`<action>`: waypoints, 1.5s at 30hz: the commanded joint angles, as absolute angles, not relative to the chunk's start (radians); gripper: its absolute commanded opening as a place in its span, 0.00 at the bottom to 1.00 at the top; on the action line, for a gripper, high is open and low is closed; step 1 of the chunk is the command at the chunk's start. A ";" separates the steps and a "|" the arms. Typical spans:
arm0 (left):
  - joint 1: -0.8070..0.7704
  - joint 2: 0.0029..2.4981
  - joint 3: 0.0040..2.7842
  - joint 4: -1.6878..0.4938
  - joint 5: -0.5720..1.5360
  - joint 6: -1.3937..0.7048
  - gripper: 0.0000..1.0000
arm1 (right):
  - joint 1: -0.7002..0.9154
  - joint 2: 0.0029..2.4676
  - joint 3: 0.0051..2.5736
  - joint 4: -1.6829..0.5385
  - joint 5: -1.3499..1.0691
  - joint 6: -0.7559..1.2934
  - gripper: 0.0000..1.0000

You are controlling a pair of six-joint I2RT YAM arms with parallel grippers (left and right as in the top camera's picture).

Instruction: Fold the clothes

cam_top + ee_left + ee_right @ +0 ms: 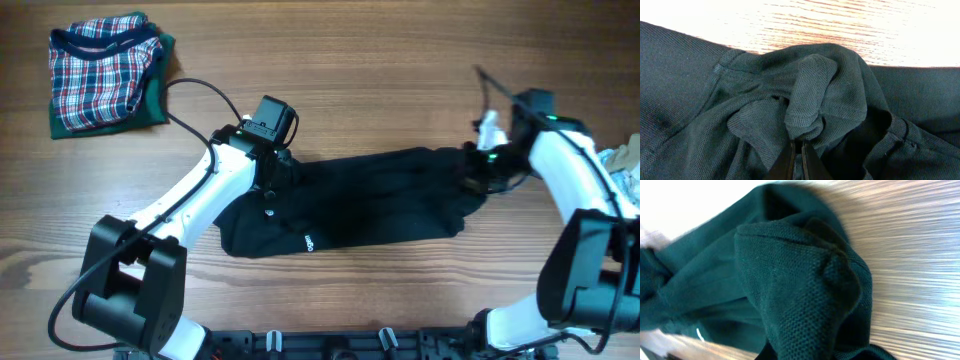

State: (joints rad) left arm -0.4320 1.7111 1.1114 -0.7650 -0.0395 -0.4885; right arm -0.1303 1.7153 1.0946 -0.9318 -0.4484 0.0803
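Observation:
The clothes, a black shirt (360,200) with a small white logo (309,241), lie stretched across the middle of the wooden table. My left gripper (274,178) is at the shirt's left end, shut on a bunched fold of the fabric (805,100), its dark fingers (790,162) pressed together under the fold. My right gripper (478,172) is at the shirt's right end, shut on a raised bunch of the black knit (805,295) that fills the right wrist view and hides the fingers.
A red, white and blue plaid garment (105,72) with navy trim lies on a green cloth at the table's far left corner. A pale crumpled cloth (625,165) sits at the right edge. Black cables (200,95) trail from both arms.

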 commanded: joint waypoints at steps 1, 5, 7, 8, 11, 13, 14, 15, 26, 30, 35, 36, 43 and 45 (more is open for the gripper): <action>-0.434 1.719 1.103 -0.762 -0.053 -0.506 0.06 | 0.012 1.718 1.114 -0.933 -0.464 0.155 0.04; -0.434 1.719 1.103 -0.760 -0.053 -0.506 0.06 | 0.164 1.718 1.114 -0.912 -0.465 0.255 0.04; -0.434 1.719 1.103 -0.755 -0.053 -0.506 0.06 | 0.221 1.713 1.116 -0.890 -0.465 0.295 0.04; -0.434 1.719 1.103 -0.754 -0.053 -0.506 0.06 | 0.245 1.708 1.116 -0.879 -0.469 0.305 0.04; -0.434 1.719 1.103 -0.751 -0.053 -0.506 0.06 | 0.324 1.701 1.116 -0.851 -0.474 0.344 0.11; -0.435 1.719 1.103 -0.751 -0.053 -0.506 0.06 | 0.356 1.701 1.116 -0.847 -0.508 0.339 0.49; -0.435 1.719 1.103 -0.751 -0.053 -0.506 0.06 | 0.364 1.701 1.116 -0.845 -0.527 0.331 0.53; -0.435 1.719 1.103 -0.748 -0.053 -0.506 0.06 | 0.372 1.700 1.116 -0.841 -0.540 0.315 0.54; -0.411 1.653 1.127 -0.770 -0.050 -0.514 0.06 | 0.294 1.494 1.171 -0.918 -0.368 0.324 0.53; -0.401 1.446 1.160 -0.793 -0.049 -0.514 0.21 | 0.290 1.500 1.169 -1.001 -0.272 0.313 0.54; -0.401 1.204 1.160 -0.821 -0.049 -0.514 0.39 | 0.290 1.500 1.169 -1.013 -0.266 0.258 0.51; -0.401 1.160 1.160 -0.832 -0.049 -0.514 0.39 | 0.291 1.500 1.169 -1.021 -0.297 0.192 0.49; -0.401 1.098 1.159 -0.951 -0.049 -0.518 0.45 | 0.355 1.500 1.086 -0.992 -0.292 0.070 0.47; -0.401 1.098 1.159 -0.968 -0.049 -0.523 0.47 | 0.357 1.500 1.086 -0.981 -0.292 0.067 0.47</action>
State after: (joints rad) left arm -0.4046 1.0988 1.1458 -0.9554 -0.0395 -0.5140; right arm 0.3511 1.5059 1.0962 -0.9958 -0.2901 0.0990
